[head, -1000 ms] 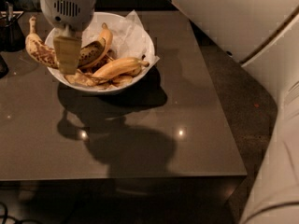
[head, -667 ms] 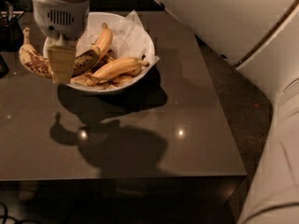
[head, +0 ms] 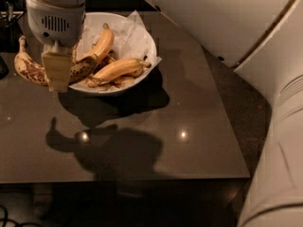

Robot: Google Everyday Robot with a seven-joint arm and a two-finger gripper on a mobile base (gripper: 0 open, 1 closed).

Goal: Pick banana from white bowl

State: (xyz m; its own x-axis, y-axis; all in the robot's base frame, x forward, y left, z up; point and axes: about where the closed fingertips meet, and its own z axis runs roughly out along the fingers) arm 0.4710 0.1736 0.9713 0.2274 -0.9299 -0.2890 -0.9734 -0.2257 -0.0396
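The speckled banana point(head: 27, 71) hangs in my gripper point(head: 57, 79), raised above the table at the left rim of the white bowl point(head: 145, 36). Its dark stem end points up at the far left, and its other end still reaches over the bowl's edge. The gripper is shut on the banana's middle, and one pale finger point(head: 57, 70) covers that part. The bowl is lined with crumpled white paper and holds two smoother yellow-orange bananas point(head: 118, 69), with a few more pieces under them.
The bowl stands on a dark brown table point(head: 189, 108), whose front edge runs along the bottom and right edge slants down on the right. A small dark object point(head: 2, 67) sits at the left border. My white arm body point(head: 265, 56) fills the right side.
The gripper has moved left and slightly down with the speckled banana, carrying it from inside the bowl to over the bowl's left rim. The other bananas have stayed in place.
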